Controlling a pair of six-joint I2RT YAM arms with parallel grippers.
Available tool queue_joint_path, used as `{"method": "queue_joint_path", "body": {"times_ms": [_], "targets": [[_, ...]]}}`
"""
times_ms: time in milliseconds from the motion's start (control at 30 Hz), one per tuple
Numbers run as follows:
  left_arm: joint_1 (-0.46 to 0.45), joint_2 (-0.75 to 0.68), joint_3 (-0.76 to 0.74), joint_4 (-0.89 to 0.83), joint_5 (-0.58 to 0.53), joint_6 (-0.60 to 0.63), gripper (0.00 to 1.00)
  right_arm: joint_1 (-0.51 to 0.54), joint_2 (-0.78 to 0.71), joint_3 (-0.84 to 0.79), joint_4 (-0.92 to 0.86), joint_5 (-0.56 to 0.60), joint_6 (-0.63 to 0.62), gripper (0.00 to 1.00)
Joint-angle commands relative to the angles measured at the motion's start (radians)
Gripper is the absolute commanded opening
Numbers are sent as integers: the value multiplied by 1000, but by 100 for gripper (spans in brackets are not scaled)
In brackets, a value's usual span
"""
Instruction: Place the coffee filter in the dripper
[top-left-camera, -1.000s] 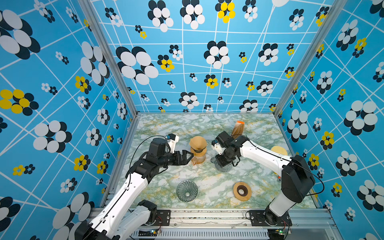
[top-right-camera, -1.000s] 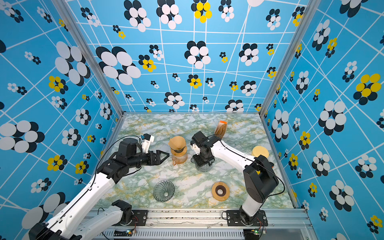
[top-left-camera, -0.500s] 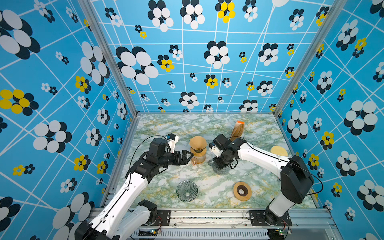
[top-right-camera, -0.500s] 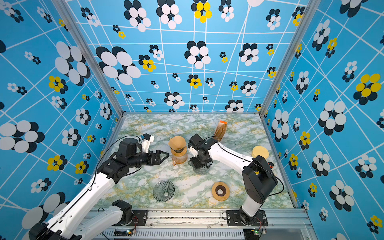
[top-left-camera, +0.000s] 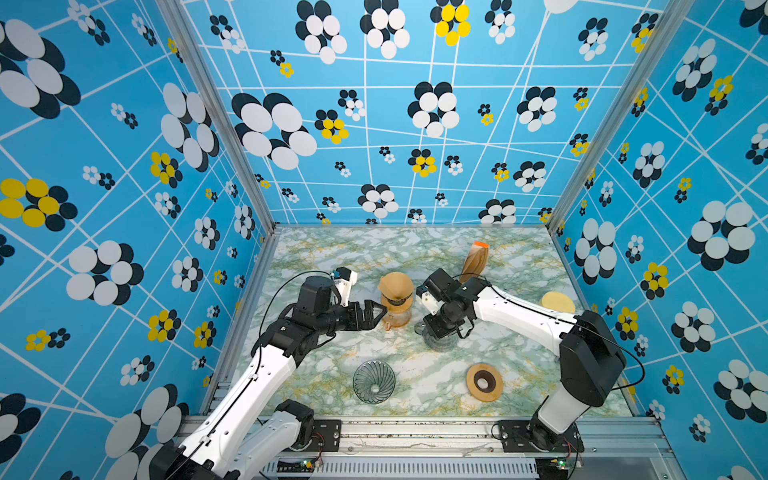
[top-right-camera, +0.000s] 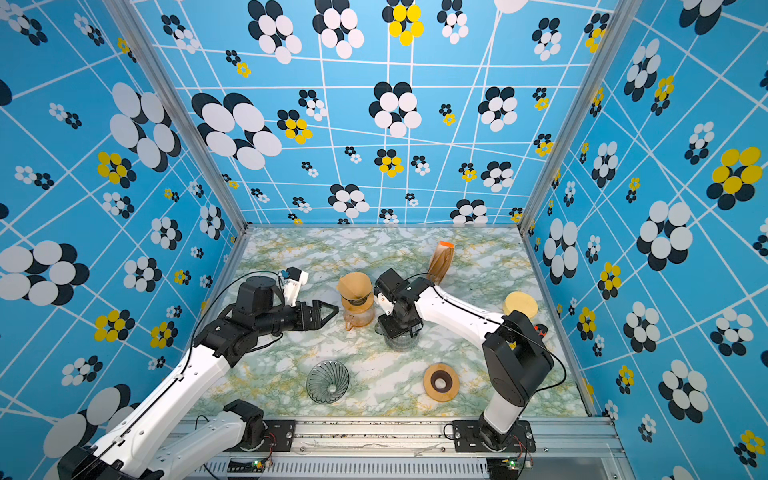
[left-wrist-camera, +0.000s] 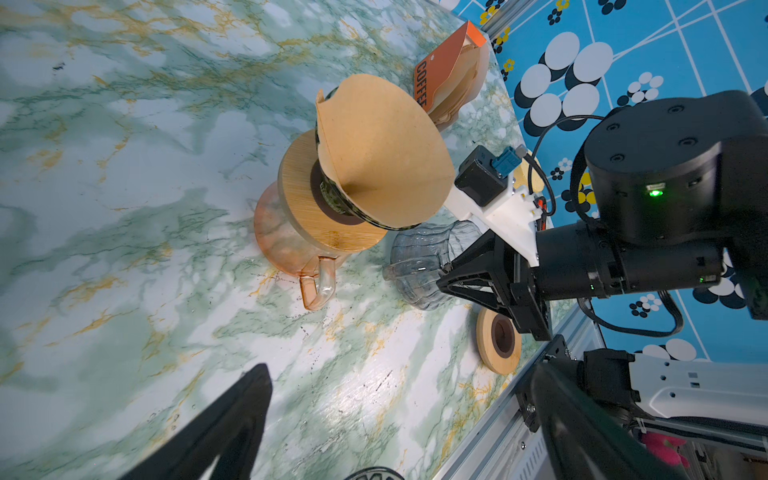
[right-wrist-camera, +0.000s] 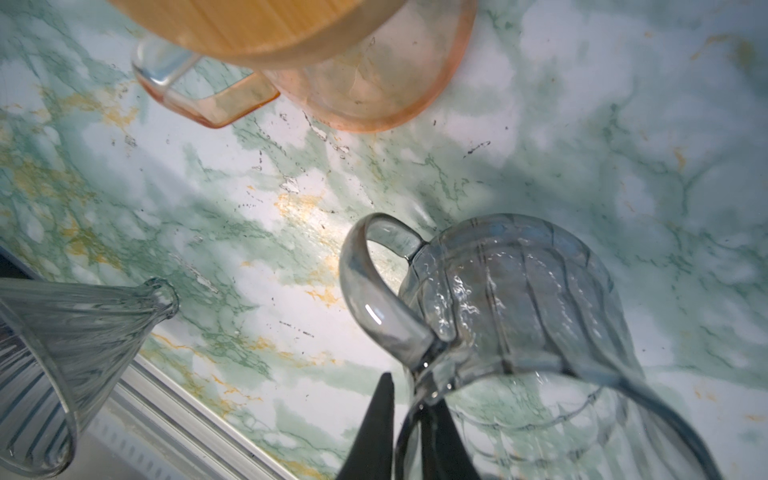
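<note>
Coffee filter in dripper, apparently beyond left fingers

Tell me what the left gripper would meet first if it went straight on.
Probably the orange glass carafe, close ahead of the open left gripper with nothing between; height is unclear, so perhaps its wooden collar.

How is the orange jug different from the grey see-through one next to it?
The orange jug is smooth; the grey jug has ribbed sides. The orange jug wears a wooden collar and a brown paper filter; the grey jug's top is open. Both are see-through glass with one handle.
</note>
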Motion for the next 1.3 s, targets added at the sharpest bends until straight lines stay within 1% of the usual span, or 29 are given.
{"method": "queue_joint_path", "body": {"times_ms": [0,200,300,433,533,600,667,700,733,833,967,1067,1133,1267], "targets": [[-8,-7,27,3,-10,-5,99,8,-20,11,-18,11,17,19],[-10,-9,38,-23,-12,2,99,8,-119,5,-30,46,58,25],[-31,-11,62,-90,-34,18,99,8,-191,1,-44,93,88,30],[-101,-26,90,-177,-90,39,99,5,-306,-36,-33,134,162,40],[-160,-25,109,-206,-119,37,99,-3,-389,-87,-16,147,248,49],[-206,-22,113,-197,-137,19,99,-22,-450,-138,-6,150,324,53],[-263,-18,106,-157,-149,-14,99,-53,-522,-206,0,139,387,59],[-287,-13,101,-135,-152,-32,99,-65,-548,-232,-10,138,409,60],[-316,-6,95,-98,-157,-57,99,-78,-583,-262,-21,135,428,61],[-416,35,62,27,-182,-145,99,-121,-673,-349,-59,131,488,70],[-581,143,63,146,-265,-207,99,-174,-779,-456,-97,128,579,77],[-678,243,90,217,-305,-232,99,-192,-834,-525,-132,144,647,84],[-720,307,113,253,-313,-248,99,-194,-859,-569,-141,148,683,90],[-763,402,148,315,-300,-266,99,-194,-879,-650,-142,160,723,99]]}}
